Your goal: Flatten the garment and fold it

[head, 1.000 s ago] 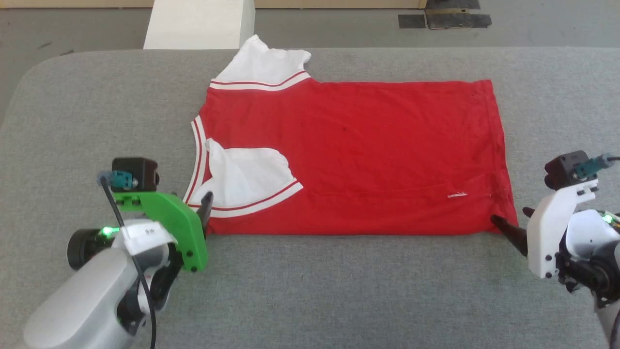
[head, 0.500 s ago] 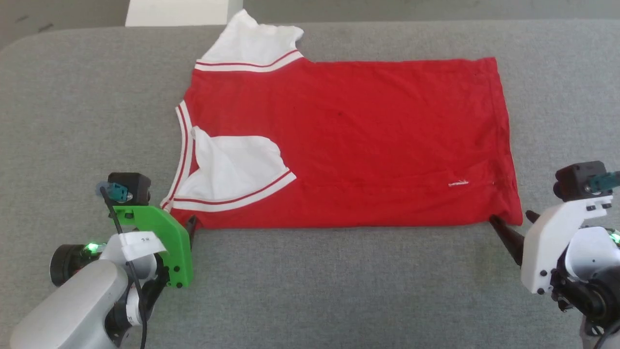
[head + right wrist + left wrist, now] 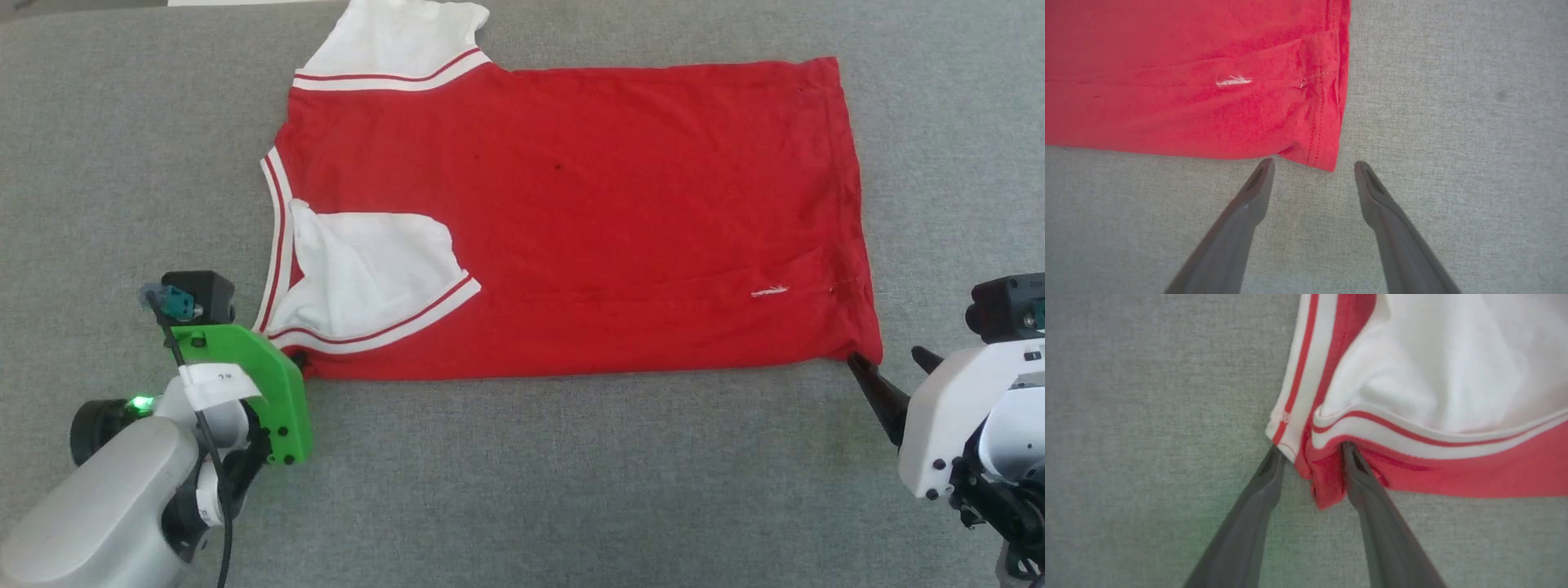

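Observation:
The garment [image 3: 612, 220], a red shirt with white sleeves, lies spread on the grey table, its collar to the left and its hem to the right. The near sleeve [image 3: 367, 269] is folded onto the red body. The far sleeve [image 3: 392, 41] sticks out at the top edge. My left gripper [image 3: 298, 359] is at the near collar-side corner. In the left wrist view its fingers [image 3: 1311, 454] stand partly apart with the bunched red corner [image 3: 1325, 486] between them. My right gripper [image 3: 886, 359] is open at the near hem corner [image 3: 1327, 159], which lies just ahead of its tips [image 3: 1312, 165].
The grey padded table [image 3: 531, 490] stretches bare in front of the garment and on both sides of it. Its rounded far-left corner shows at the top left.
The head camera has tilted, shifting the whole picture upward. My left gripper has come down at the garment's near corner and its fingers have narrowed. The right gripper keeps its place by the hem.

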Available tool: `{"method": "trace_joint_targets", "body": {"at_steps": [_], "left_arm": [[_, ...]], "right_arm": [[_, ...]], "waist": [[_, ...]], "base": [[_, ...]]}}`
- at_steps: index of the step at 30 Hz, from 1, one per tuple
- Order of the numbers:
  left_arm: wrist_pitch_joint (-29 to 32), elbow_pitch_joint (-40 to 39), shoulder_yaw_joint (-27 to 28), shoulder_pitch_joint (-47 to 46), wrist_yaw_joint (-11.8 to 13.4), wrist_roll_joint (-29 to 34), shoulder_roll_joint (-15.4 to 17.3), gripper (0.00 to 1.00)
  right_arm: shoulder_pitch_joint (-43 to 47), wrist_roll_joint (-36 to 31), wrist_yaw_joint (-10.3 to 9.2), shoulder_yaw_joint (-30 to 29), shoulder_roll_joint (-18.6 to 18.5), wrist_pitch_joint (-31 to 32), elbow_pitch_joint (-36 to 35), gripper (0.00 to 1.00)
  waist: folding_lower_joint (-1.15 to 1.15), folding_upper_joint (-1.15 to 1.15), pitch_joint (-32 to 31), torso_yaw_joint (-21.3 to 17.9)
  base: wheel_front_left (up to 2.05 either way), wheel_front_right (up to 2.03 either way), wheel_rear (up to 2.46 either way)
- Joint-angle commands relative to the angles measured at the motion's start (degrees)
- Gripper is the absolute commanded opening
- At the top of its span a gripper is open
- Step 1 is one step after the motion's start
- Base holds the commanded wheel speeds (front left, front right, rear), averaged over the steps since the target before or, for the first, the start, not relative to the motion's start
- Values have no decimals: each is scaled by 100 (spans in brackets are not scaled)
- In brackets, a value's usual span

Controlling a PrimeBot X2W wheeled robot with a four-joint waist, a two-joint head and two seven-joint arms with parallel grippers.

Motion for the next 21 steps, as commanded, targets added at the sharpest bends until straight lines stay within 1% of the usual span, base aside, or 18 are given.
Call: {"method": "trace_joint_targets", "body": {"at_steps": [1, 2, 3, 7, 14, 18, 21], "left_arm": [[47, 165, -170, 146, -63, -88, -221, 0], [7, 160, -156, 153, -61, -91, -242, 0], [-165, 92, -97, 158, -40, -54, -274, 0], [-340, -110, -58, 130, -16, 51, -254, 0], [-406, -577, -50, 29, 57, 201, -189, 0], [-367, -783, -104, -43, 83, 278, -189, 0], [-362, -854, -130, -78, 110, 321, -208, 0]], "right_arm": [[-8, -53, -8, 13, -46, -35, -5, 100], [-14, -66, -8, 35, -70, -35, 21, 100], [-57, -104, -8, 121, -117, -27, 170, 100], [-222, -217, -8, 74, -62, -77, 490, 100], [-597, -459, -8, -114, 113, -54, 1093, 100], [-715, -817, -8, -246, 133, -44, 1379, 100], [-710, -1020, -8, -202, 128, -24, 1553, 100]], "waist": [[0, 0, -51, 18], [0, 0, -79, 30], [0, 0, -176, 90], [0, 0, -263, 214], [0, 0, -213, 402], [0, 0, -89, 473], [0, 0, -3, 499]], "base": [[0, 0, 0], [0, 0, 0], [0, 0, 0], [0, 0, 0], [0, 0, 0], [0, 0, 0], [0, 0, 0]]}}
